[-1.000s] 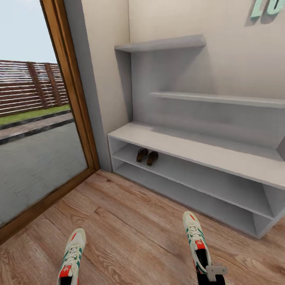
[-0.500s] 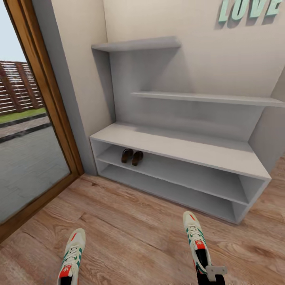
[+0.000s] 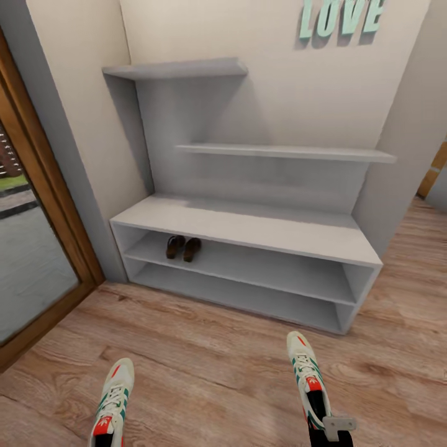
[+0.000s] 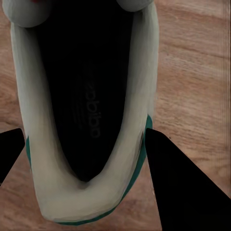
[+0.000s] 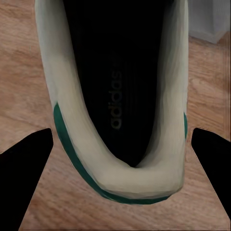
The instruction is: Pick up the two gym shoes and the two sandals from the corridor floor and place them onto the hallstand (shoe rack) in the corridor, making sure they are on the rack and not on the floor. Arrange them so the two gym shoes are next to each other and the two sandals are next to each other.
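Wood-plank floor [image 3: 205, 360], grey hallstand [image 3: 248, 226]; each gripper apparently grasping gym shoe [image 3: 307, 379].

The hallstand [image 3: 248, 226] stands on the wood-plank corridor floor [image 3: 205, 354] against the wall. It has a bench top, 2 open shelf levels, and 2 floating shelves. The 2 sandals [image 3: 182, 247] lie side by side on the upper open level, near its left end.
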{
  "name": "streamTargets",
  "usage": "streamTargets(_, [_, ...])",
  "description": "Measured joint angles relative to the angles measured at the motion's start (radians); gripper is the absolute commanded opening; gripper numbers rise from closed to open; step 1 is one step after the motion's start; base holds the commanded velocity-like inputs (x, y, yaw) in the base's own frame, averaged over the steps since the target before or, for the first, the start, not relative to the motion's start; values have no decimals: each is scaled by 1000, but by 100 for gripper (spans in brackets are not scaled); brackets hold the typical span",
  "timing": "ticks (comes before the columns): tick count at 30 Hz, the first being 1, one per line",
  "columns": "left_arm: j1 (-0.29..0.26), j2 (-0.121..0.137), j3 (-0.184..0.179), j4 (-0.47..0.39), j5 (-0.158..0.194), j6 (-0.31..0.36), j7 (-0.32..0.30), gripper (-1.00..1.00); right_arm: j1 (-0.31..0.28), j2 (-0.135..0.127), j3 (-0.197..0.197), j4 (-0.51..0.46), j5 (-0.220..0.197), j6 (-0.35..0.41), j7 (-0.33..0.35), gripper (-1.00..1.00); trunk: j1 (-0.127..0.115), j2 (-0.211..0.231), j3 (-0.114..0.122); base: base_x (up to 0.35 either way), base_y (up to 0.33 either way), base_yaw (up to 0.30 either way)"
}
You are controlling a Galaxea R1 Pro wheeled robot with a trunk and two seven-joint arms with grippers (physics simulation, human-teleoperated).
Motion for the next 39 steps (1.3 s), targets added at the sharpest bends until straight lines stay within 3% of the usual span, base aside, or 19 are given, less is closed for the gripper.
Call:
streamTargets(18, [0,2,0,0,7,1,0,-100,0,0,-1,0,0,0,0,-100,0,0,0,-1,1,-269])
streamTargets(32, [0,2,0,0,8,0,0,-100,0,0,-1,0,0,0,0,-100,0,0,0,-136,139,-264])
streamTargets(39, [0,-1,1,-1,8,2,3,-100,0,-1,-1,0,0,0,1,-100,0,0,0,-5,185,-60])
